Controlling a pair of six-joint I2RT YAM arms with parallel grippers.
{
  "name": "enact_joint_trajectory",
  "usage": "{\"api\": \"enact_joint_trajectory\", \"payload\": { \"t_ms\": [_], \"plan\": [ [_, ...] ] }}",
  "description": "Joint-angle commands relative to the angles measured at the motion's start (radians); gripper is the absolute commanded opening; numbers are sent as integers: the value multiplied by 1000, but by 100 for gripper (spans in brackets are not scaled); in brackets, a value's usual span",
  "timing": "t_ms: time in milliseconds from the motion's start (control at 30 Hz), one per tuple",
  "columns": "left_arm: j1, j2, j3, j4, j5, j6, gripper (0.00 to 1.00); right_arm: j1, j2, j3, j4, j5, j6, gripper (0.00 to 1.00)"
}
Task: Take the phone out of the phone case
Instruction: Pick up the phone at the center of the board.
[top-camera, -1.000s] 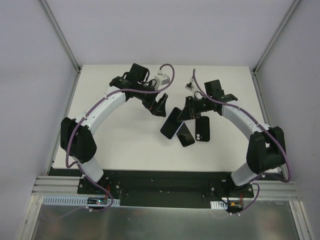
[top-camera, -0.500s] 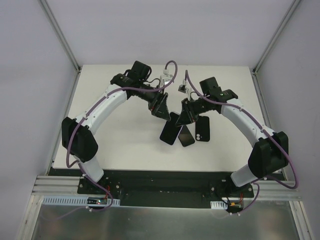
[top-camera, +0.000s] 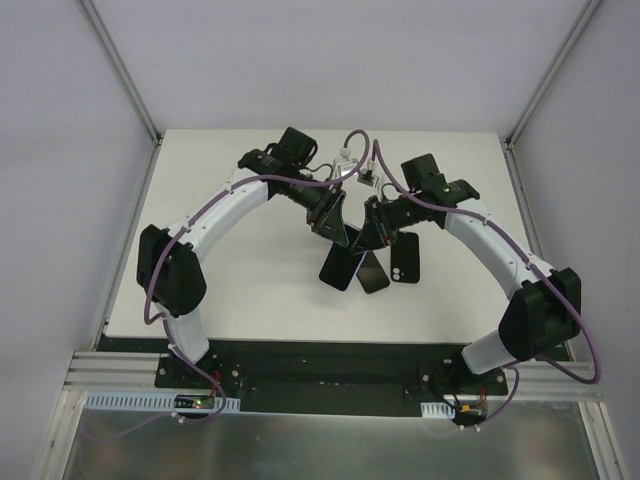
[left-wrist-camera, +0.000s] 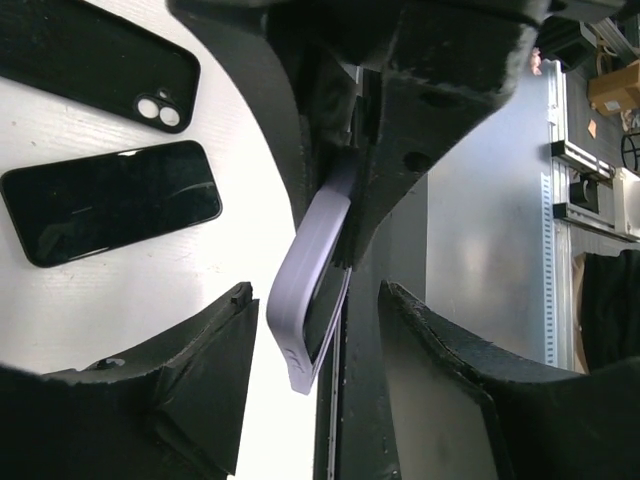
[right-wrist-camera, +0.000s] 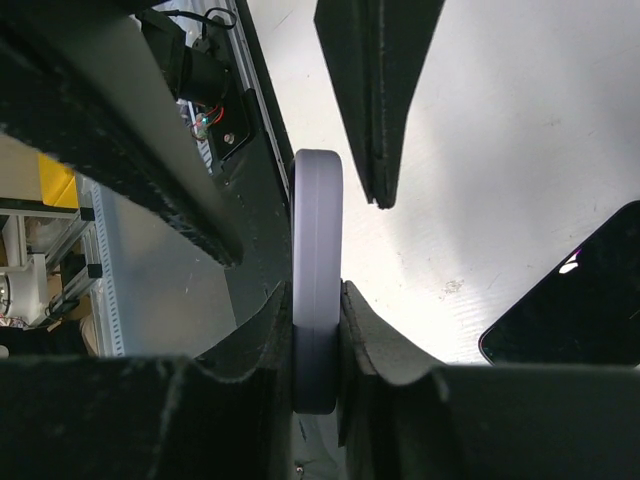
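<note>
My right gripper (right-wrist-camera: 318, 330) is shut on a lavender phone case (right-wrist-camera: 317, 250), holding it edge-on above the table. The phone (top-camera: 343, 265) sits in the case, its dark screen facing up in the top view. In the left wrist view the case (left-wrist-camera: 305, 300) hangs between the fingers of my left gripper (left-wrist-camera: 315, 345). Those fingers stand either side of its free end with a gap on each side, so the gripper is open. Both left fingers show in the right wrist view beside the case.
A bare black phone (left-wrist-camera: 110, 200) lies screen up on the white table (top-camera: 230, 280). Beside it lies an empty black case (left-wrist-camera: 95, 60) with camera cut-outs. In the top view they are the phone (top-camera: 372, 272) and the black case (top-camera: 405, 257), just under the grippers.
The left arm has swung right, up to the held case, and its jaws have narrowed around the case's free end. The right gripper has kept its grip, almost still.
</note>
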Motion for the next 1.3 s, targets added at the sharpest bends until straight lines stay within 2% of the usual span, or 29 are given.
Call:
{"api": "enact_joint_trajectory", "payload": {
  "t_ms": [0, 67, 167, 300, 433, 667, 800, 900, 1000, 1067, 1133, 1200, 1233, 1267],
  "plan": [
    [-7, 5, 45, -2, 44, 25, 51, 7, -65, 16, 22, -75, -7, 0],
    [-6, 2, 42, -2, 25, 20, 56, 7, -71, 11, 23, -63, -7, 0],
    [22, -18, 18, -2, 5, 20, 76, 3, -90, -2, 36, -27, -6, 0],
    [83, -58, -22, 7, 50, 2, 91, -28, -139, -38, 146, -23, 81, 0],
    [96, -118, -88, 56, 60, -27, 95, -50, -192, -27, 262, -3, 187, 0],
    [96, -150, -128, 176, 123, -148, 97, -74, -197, 94, 272, 37, 255, 0],
    [96, -147, -166, 285, 136, -242, 95, -106, -197, 114, 345, 27, 341, 0],
    [96, -147, -206, 401, 154, -346, 87, -123, -202, 108, 400, 22, 393, 0],
    [96, -149, -246, 542, 160, -464, 74, -135, -205, 97, 448, 19, 446, 0],
    [96, -144, -266, 647, 178, -554, 58, -140, -209, 87, 467, 17, 467, 0],
    [96, -138, -286, 762, 203, -642, 34, -143, -217, 77, 471, 19, 471, 0],
    [97, -132, -282, 793, 228, -665, 0, -146, -228, 57, 473, 11, 464, 0],
    [103, -129, -265, 747, 237, -637, 0, -145, -240, 45, 465, 8, 450, 0],
    [109, -124, -227, 657, 240, -577, 0, -146, -248, 41, 442, 7, 431, 7]
  ]
}}
